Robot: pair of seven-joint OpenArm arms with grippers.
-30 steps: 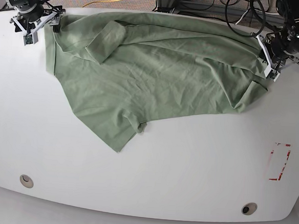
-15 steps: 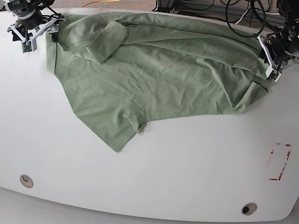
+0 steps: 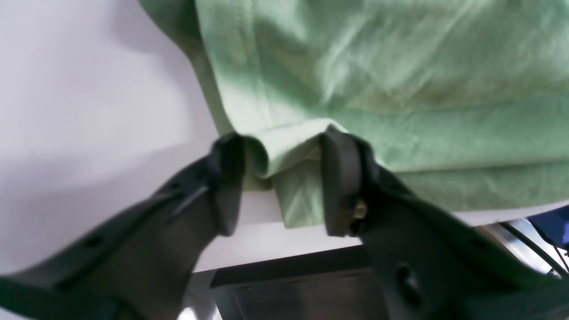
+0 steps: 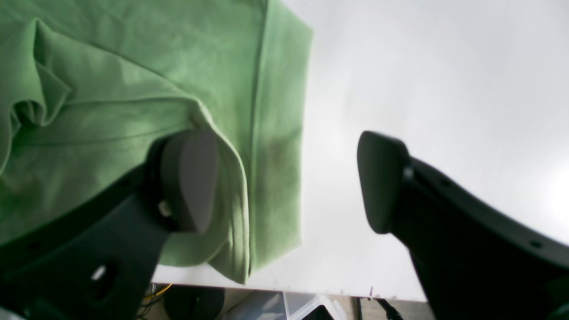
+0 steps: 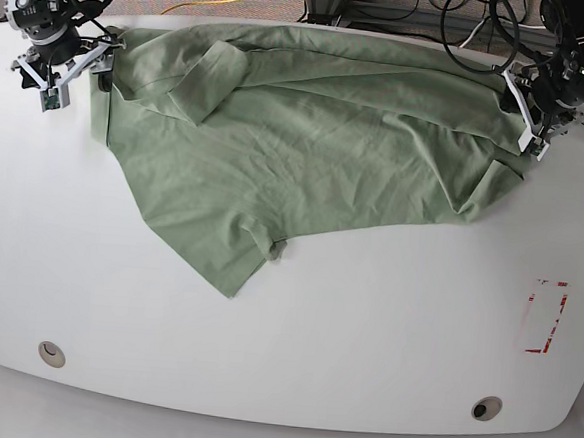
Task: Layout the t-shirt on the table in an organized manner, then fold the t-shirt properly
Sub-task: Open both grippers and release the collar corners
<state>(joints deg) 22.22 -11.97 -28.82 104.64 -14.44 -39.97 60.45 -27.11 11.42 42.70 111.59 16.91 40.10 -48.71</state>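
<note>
You are seeing the t-shirt (image 5: 308, 140) lying spread and wrinkled across the far half of the bench (image 5: 365, 324), with one corner hanging down toward the middle and a sleeve folded over near the far edge. In the base view both end effectors are looking very small, so you are not able to judge their jaws there. The left wrist view is showing more: the left end effector (image 3: 280, 182) is standing with its jaws apart around a folded hem of the shirt at the bench edge; whether the pads are still pressing the fabric, you cannot tell. The right wrist view is showing the right end effector (image 4: 284, 182) spread wide, one finger (image 4: 189, 178) resting over the shirt border, the other above bare bench. Collar and buttons are staying hidden.
</note>
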